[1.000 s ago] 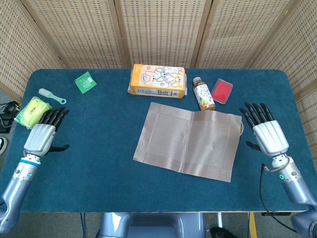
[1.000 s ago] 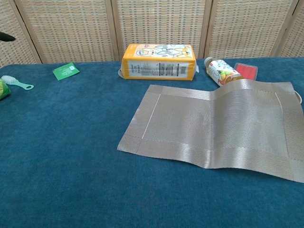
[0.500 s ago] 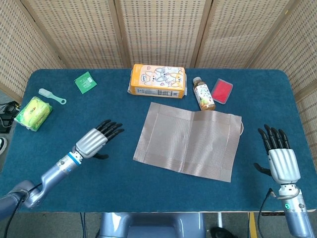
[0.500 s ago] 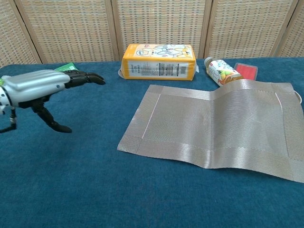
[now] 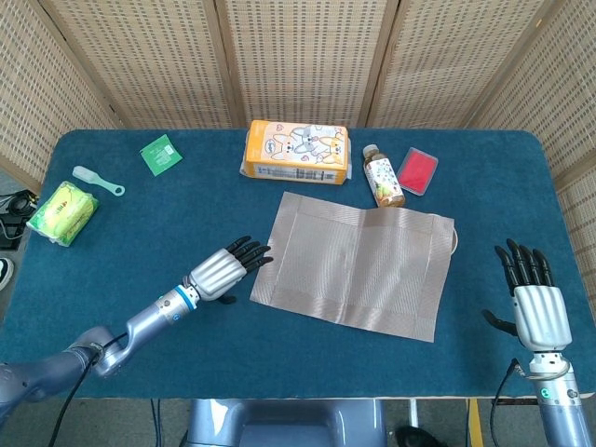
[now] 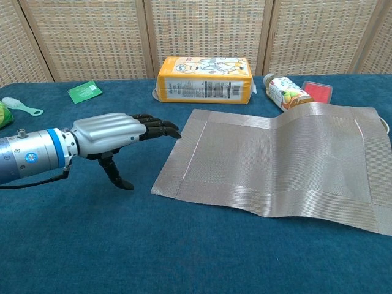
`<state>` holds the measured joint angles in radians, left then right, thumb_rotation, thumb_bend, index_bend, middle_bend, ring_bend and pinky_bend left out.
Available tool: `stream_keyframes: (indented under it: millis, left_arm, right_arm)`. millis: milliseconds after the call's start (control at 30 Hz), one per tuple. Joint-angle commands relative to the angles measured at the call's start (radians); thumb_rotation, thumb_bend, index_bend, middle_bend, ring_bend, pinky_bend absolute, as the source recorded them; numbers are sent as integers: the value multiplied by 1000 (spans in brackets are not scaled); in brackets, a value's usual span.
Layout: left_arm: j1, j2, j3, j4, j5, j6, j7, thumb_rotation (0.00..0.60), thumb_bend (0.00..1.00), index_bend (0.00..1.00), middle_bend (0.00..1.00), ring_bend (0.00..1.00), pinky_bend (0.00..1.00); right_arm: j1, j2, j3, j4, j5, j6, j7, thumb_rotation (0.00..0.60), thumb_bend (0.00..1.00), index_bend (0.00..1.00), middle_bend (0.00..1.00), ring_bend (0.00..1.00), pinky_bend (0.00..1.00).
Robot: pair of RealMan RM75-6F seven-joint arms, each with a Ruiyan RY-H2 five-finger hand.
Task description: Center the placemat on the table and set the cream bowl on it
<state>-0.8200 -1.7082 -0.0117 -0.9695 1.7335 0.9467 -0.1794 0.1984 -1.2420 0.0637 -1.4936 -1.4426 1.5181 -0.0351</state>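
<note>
Table (image 5: pixel 140 307) – right robot hand (image 5: pixel 535 303) head-view only.

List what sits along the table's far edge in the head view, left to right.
green packet → orange cartoon-printed pack → small drink bottle lying down → red tray.

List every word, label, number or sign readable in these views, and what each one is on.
None can be read.
Orange box: dense print and a barcode on its side, cartoon animals on top, all too small to read.
Bottle: fruit picture label, text blurred.
Green packet: a pale mark, illegible.
Yellow-green pack: print too blurred to read.
Left hand: small blue wrist mark, unreadable.
</note>
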Motion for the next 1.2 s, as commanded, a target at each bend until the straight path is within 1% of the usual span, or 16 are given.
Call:
stream_keyframes:
  millis: [33, 333, 567, 633, 767, 833, 900, 1133, 1200]
  left_arm:
    - [-13, -20, -3, 20, -14, -11, 7, 600, 0, 79, 0, 0, 0]
    - [-51, -65, -9, 68, -38, -42, 36, 600, 0, 79, 0, 0, 0]
    - [-75, -111, -13, 100, -63, -65, 81, 600, 10, 79, 0, 0, 0]
    - [-80, -116, -13, 99, -69, -66, 84, 600, 52, 79, 0, 0, 0]
    - [-88, -119, -12, 92, -77, -66, 86, 600, 232, 91, 0, 0, 0]
    - [-92, -119, -10, 88, -79, -65, 91, 600, 297, 94, 0, 0, 0]
    - [-94, -120, -9, 85, -83, -65, 95, 600, 312, 95, 0, 0, 0]
    - [-103, -127, -11, 79, -96, -66, 102, 600, 316, 101, 0, 0, 0]
    - [-105, -130, -12, 78, -102, -67, 103, 600, 349, 108, 0, 0, 0]
  right_arm:
    - [-2, 1, 3, -2, -2, -2, -1, 600, 0, 0, 0, 0, 0]
    - [-10, 4, 13, -9, -11, -2, -2, 600, 0, 0, 0, 0, 0]
    - [-16, 7, 22, -13, -17, -1, -2, 600, 0, 0, 0, 0, 0]
    - [-18, 8, 24, -14, -21, -1, -1, 600, 0, 0, 0, 0, 0]
    - [-22, 11, 27, -18, -28, 2, 0, 600, 0, 0, 0, 0, 0]
    - [-24, 13, 28, -21, -32, 3, 0, 600, 0, 0, 0, 0, 0]
    - [-26, 14, 30, -23, -34, 5, -1, 600, 0, 0, 0, 0, 0]
    - [-31, 19, 35, -30, -41, 8, -5, 600, 0, 0, 0, 0, 0]
    - [-32, 21, 36, -31, -44, 10, -5, 600, 0, 0, 0, 0, 0]
